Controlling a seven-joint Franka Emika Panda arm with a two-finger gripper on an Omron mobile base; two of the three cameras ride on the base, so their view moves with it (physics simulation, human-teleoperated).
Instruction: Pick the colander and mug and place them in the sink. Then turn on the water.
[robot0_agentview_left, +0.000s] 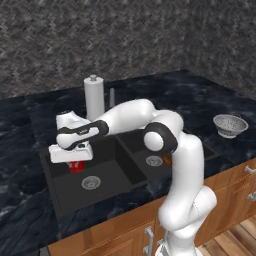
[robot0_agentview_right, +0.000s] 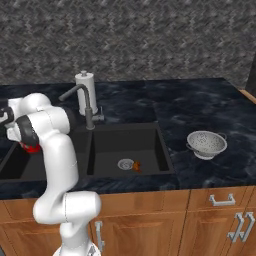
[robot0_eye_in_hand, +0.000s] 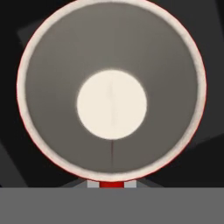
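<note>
Now pincer (robot0_agentview_left: 76, 163) nearly closed, clamped on mug (robot0_agentview_left: 76, 166) over sink (robot0_agentview_left: 107, 176).

You are looking at a kitchen. A black marble counter (robot0_agentview_right: 200, 107) with white veining runs along a rough grey stone-patterned back wall (robot0_agentview_right: 150, 40), and a dark rectangular two-basin sink (robot0_agentview_right: 150, 135) with round silver drains is cut into it. A slim dark upright faucet (robot0_agentview_right: 87, 107) stands behind the basins, with a white paper-towel roll on an upright holder (robot0_agentview_right: 84, 92) just beside it. Below the counter you see warm brown wooden cabinet fronts (robot0_agentview_right: 210, 222) with silver bar handles, and a strip of wooden plank floor (robot0_agentview_left: 235, 240). A silver-grey perforated metal colander (robot0_agentview_right: 206, 144) sits on the counter right of the sink.
</note>
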